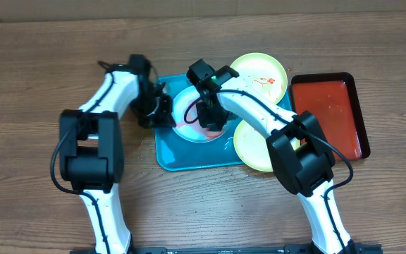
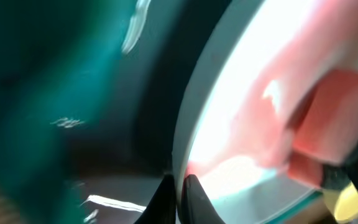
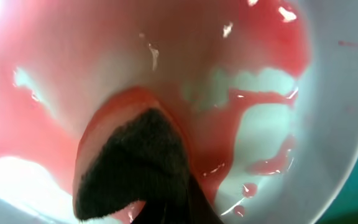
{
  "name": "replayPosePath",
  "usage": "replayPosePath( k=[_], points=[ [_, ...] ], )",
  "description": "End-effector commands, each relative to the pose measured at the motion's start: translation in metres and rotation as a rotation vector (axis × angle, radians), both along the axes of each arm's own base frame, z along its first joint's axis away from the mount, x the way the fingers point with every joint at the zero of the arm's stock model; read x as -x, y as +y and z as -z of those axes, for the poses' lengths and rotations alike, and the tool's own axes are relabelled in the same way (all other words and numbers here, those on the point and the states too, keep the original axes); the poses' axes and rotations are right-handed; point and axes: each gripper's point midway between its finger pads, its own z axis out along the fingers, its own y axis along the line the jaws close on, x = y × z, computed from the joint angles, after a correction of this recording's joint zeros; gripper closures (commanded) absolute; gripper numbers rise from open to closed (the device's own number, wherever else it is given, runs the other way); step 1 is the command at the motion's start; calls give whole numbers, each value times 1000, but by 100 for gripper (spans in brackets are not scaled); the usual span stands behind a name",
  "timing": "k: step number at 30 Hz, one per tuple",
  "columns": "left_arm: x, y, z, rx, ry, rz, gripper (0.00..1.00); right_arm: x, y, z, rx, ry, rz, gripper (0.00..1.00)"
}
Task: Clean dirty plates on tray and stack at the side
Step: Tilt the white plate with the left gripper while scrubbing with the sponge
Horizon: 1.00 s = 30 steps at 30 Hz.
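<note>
- Three plates show: a whitish plate point(image 1: 186, 107) lies in the turquoise tray point(image 1: 189, 156), smeared with thin red sauce point(image 3: 166, 56).
- Red-streaked, the far yellow-green plate point(image 1: 259, 74) overlaps the tray's far right corner.
- Partly under the right arm, the near yellow-green plate point(image 1: 251, 148) overlaps the tray's right rim.
- The left gripper point(image 1: 166, 111) is pinched on the whitish plate's rim.
- The right gripper point(image 1: 211, 123) clamps a sauce-soaked sponge point(image 3: 135, 171) against that plate.
- A red tray point(image 1: 330, 113) sits just right of the plates.

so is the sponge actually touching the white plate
Touching. The right wrist view shows the sponge pressed into the red sauce smeared on the plate, with no gap at its edge.
</note>
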Motion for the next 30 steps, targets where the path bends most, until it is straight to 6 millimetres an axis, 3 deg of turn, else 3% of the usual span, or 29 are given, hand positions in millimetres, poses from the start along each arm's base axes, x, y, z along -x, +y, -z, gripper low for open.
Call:
replayPosePath(
  k=[1, 11, 18, 24, 30],
  points=[
    [6, 9, -2, 94, -21, 66, 96, 2, 12, 1, -111, 56, -9, 96],
    [5, 3, -8, 163, -33, 66, 96, 25, 55, -2, -166, 33, -183, 96],
    [3, -8, -17, 246, -29, 37, 96, 24, 82, -5, -201, -32, -190, 96],
    [3, -7, -17, 238, 8, -18, 96, -2, 91, -11, -250, -111, -49, 96],
    [4, -7, -18, 238, 13, -19, 96, -49, 68, -17, -194, -272, 60, 96]
  ],
)
